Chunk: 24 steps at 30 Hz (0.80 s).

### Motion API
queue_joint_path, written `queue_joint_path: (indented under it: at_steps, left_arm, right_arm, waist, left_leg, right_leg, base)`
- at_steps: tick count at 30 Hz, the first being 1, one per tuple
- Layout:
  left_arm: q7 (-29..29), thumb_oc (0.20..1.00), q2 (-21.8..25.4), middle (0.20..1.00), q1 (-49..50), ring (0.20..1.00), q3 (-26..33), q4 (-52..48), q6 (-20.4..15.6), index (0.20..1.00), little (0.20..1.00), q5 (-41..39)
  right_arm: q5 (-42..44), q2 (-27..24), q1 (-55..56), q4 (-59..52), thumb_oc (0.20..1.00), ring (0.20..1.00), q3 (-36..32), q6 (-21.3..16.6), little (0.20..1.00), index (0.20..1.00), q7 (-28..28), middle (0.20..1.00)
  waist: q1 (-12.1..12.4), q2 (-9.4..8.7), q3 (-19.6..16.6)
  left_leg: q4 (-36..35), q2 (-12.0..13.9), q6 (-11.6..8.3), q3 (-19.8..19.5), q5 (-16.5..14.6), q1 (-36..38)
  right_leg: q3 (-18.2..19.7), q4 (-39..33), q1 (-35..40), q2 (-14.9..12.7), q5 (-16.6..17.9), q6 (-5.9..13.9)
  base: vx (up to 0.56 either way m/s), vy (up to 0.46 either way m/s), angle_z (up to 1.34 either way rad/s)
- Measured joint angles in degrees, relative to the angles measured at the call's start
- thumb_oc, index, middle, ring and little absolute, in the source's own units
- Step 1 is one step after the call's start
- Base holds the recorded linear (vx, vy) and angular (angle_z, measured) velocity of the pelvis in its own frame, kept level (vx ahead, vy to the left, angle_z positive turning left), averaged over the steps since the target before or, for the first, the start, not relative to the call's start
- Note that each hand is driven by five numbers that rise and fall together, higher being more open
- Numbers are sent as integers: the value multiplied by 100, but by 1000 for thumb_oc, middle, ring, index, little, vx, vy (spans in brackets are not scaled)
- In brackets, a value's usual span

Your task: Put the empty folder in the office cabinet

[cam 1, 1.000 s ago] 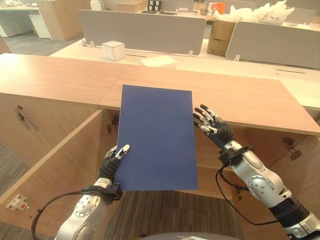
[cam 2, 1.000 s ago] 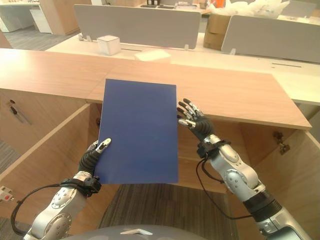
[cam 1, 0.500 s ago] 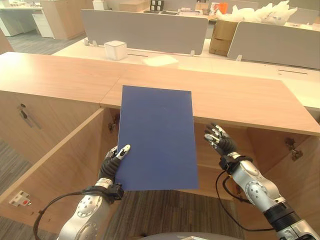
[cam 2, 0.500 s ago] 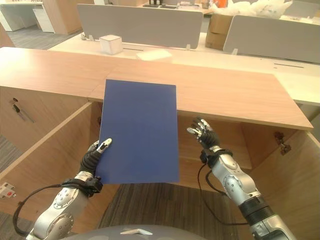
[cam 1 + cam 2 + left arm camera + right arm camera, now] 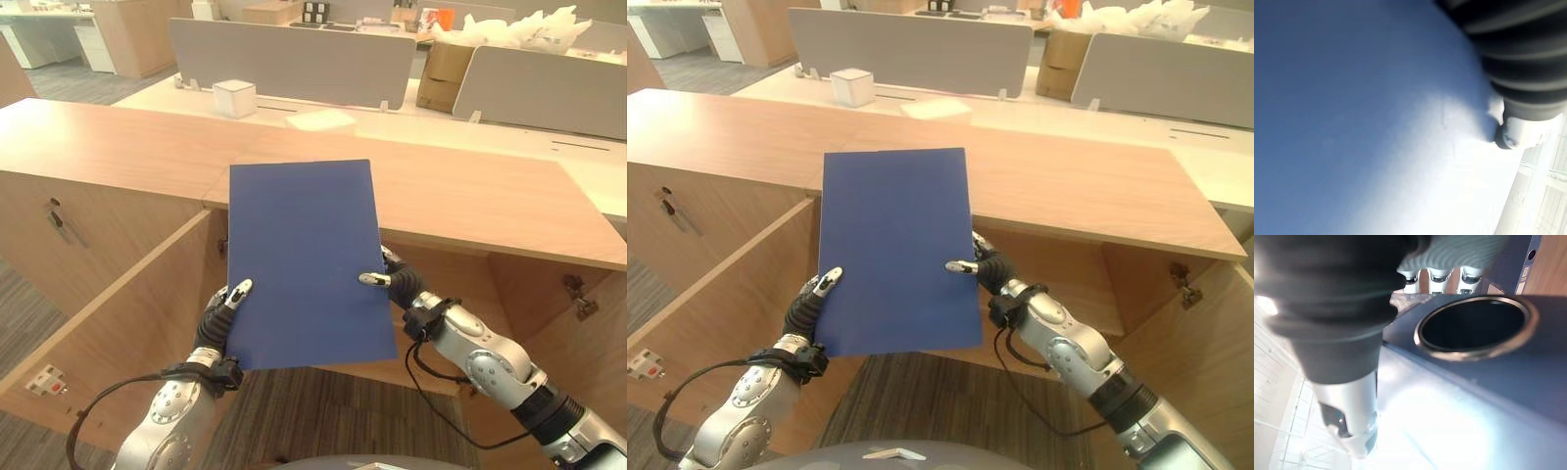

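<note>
Left eye view: blue folder (image 5: 302,259) upright in front of open cabinet (image 5: 147,294), covering part of its wooden top. Left hand (image 5: 220,313) grips folder's lower left edge, thumb on front. Right hand (image 5: 392,284) is open around its right edge, thumb on front.

Right eye view: same; white box (image 5: 851,86) on desk beyond cabinet.

Left wrist view: thumb pressed on folder face.

Right wrist view: fingers (image 5: 1437,276) behind folder spine w/ ring hole (image 5: 1474,325), thumb in front.

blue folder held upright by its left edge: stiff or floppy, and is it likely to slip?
Probably stiff: the blue folder stands flat with no sag, though only the left hand pinches its lower left edge. Likely light, since one thumb pinch carries it. The smooth cover may slip.
</note>
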Motion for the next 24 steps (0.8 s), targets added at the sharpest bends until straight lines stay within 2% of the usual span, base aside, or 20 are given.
queue_joint_path:
  at_steps: [9, 10, 11, 17, 24]
  left_arm:
    - [-28, 200, 5, 200, -1, 200, 21, 3, -67, 200, 200, 1]
    - [-30, 200, 8, 200, -1, 200, 47, 6, -76, 200, 200, 1]
    - [-35, 200, 10, 200, 0, 200, 73, 7, -83, 200, 200, 3]
    - [-89, 200, 12, 200, -1, 200, 153, 11, -180, 200, 200, 8]
    - [-210, 200, -27, 200, -2, 200, 71, 5, -157, 200, 200, 7]
  right_arm:
    - [219, -371, -250, -6, 1000, 1000, 336, 0, 1000, 1000, 203, 1000]
    - [221, -382, -267, -6, 225, 225, 374, 0, 225, 225, 225, 225]
    - [223, -383, -267, -4, 200, 200, 394, 2, 200, 200, 225, 200]
    - [349, -333, -227, 12, 200, 200, 433, 9, 200, 200, 223, 200]
    - [290, -88, 90, 81, 200, 200, 164, 27, 200, 200, 204, 200]
  waist:
    - [97, -35, 9]
    - [107, -47, 15]
    - [117, -51, 16]
    - [110, -57, 25]
    - [100, -44, 35]
  left_leg:
    - [44, 0, 24, -33, 47, -65]
    - [45, 0, 23, -37, 47, -67]
    - [44, -1, 23, -40, 47, -67]
    - [10, -2, 10, -34, 39, -67]
    - [2, -2, -12, -34, 24, -72]
  right_leg:
    - [-36, 15, -22, 4, 2, -1]
    - [-41, 15, -21, 4, 2, 0]
    - [-43, 15, -20, 4, 2, 0]
    - [-35, 1, -26, 0, -1, 1]
    - [-29, -1, -36, 0, 0, 0]
  base:
    - [0, 0, 0]
    - [0, 0, 0]
    - [0, 0, 0]
    - [0, 0, 0]
    - [0, 0, 0]
